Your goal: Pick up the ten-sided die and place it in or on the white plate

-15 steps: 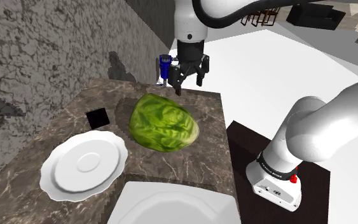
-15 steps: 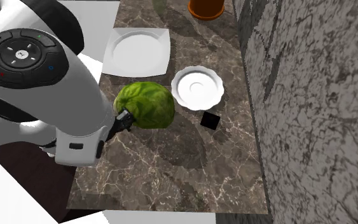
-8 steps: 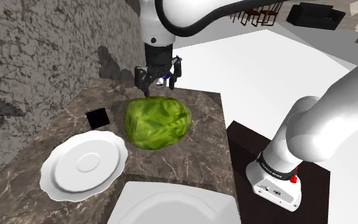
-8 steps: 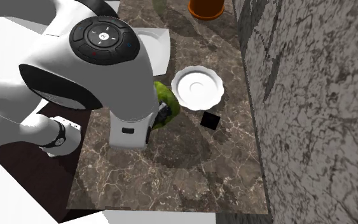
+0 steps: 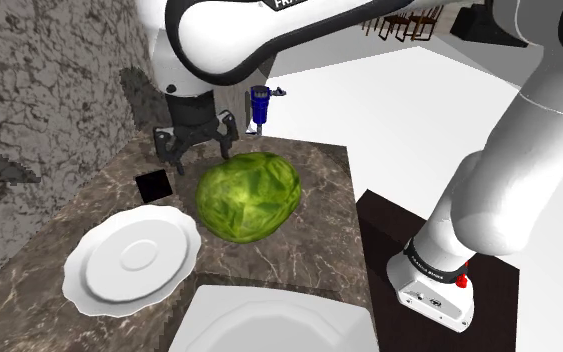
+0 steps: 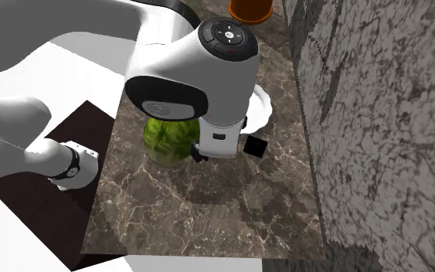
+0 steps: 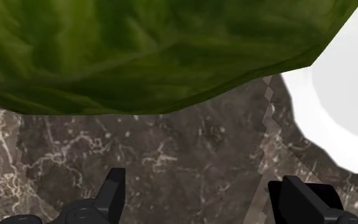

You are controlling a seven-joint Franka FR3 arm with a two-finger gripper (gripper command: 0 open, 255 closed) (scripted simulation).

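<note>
The gripper [image 5: 197, 153] hangs above the dark marble table [image 5: 319, 250], its fingers spread apart and empty, just beside a green head of lettuce [image 5: 247, 195]. The black die [image 5: 154, 185] lies on the table, near the scalloped white plate [image 5: 134, 258] but not touching it.

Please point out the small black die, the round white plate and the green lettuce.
small black die [image 5: 153, 186], shoulder view, top face.
round white plate [image 5: 137, 255], shoulder view, bare centre.
green lettuce [image 5: 249, 195], shoulder view, middle.
</note>
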